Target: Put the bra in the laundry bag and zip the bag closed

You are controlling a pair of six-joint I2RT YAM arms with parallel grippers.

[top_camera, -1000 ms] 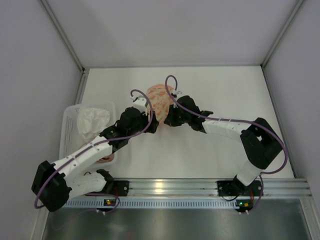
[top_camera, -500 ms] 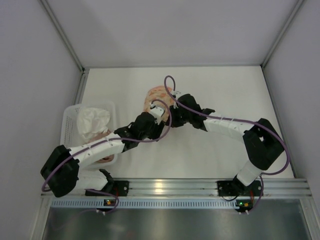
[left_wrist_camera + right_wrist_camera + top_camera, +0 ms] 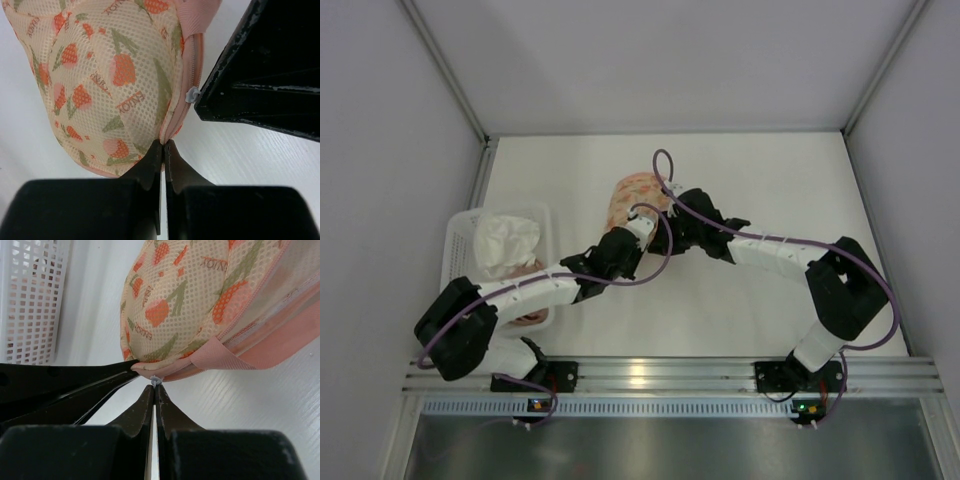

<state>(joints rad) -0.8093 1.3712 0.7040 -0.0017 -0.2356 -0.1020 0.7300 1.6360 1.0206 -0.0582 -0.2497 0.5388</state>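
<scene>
Both at laundry bag [image 3: 100, 75]: left tool [image 3: 163, 144] nipped tight on its pink edge; right tool [image 3: 154, 389] closed onto zip pull [image 3: 156, 380] at its tips.

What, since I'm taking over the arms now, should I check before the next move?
1. The left gripper shut on the laundry bag seam: ok.
2. The right gripper shut on the zip pull: ok.
3. The bra inside the bag: cannot tell, none shows.
4. Zip fully closed: cannot tell.
5. Bag apart from the basket: ok.
</scene>
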